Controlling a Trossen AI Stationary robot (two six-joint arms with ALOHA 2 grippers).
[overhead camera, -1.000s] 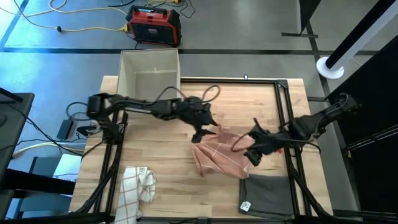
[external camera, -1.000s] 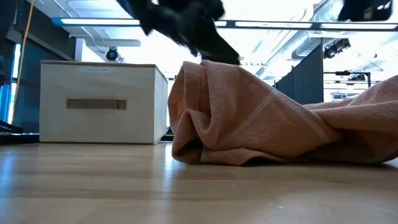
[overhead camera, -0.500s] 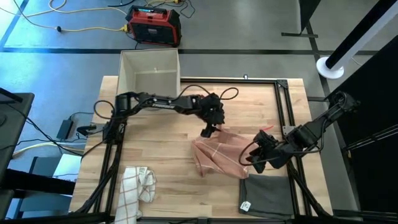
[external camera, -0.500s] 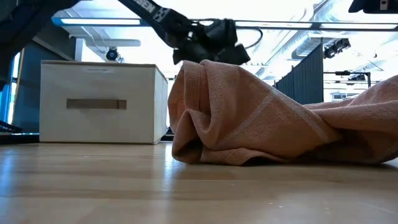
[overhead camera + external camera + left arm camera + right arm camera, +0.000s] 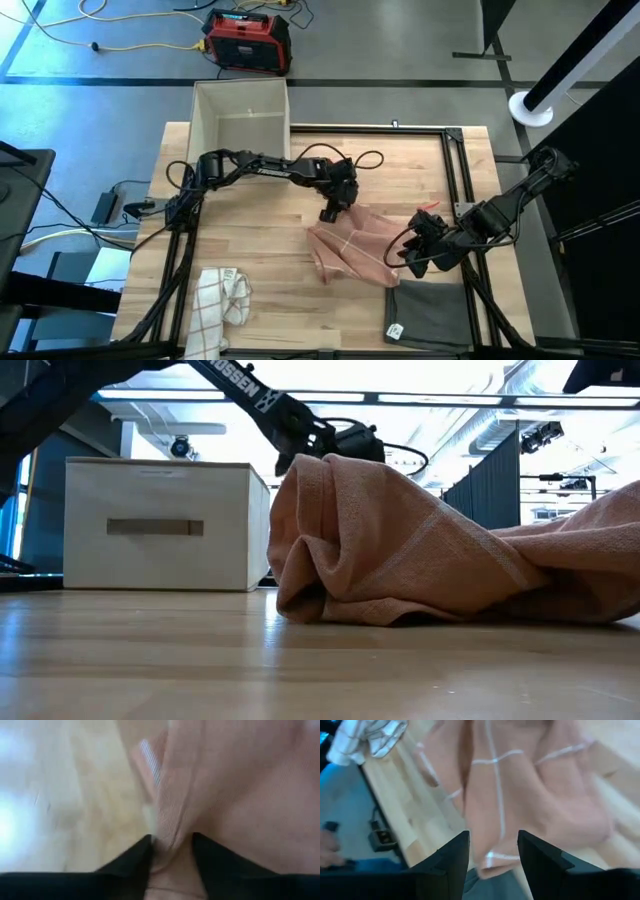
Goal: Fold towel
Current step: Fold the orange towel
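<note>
The crumpled towel (image 5: 352,245) lies long left to right. The left gripper (image 5: 331,209) is open around its far edge. The right gripper (image 5: 408,257), fingers apart, holds nothing.

Wooden table (image 5: 250,235) with three towels (image 5: 352,248)

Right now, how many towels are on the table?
3. A pink towel lies crumpled mid-table, the left gripper open over it. A white checked towel is bunched at the front left. A grey towel lies flat at the front right. Others may be hidden.

salmon-pink towel (image 5: 352,245) with white grid lines, white-and-brown checked cloth (image 5: 218,297), dark grey cloth (image 5: 432,314)
</note>
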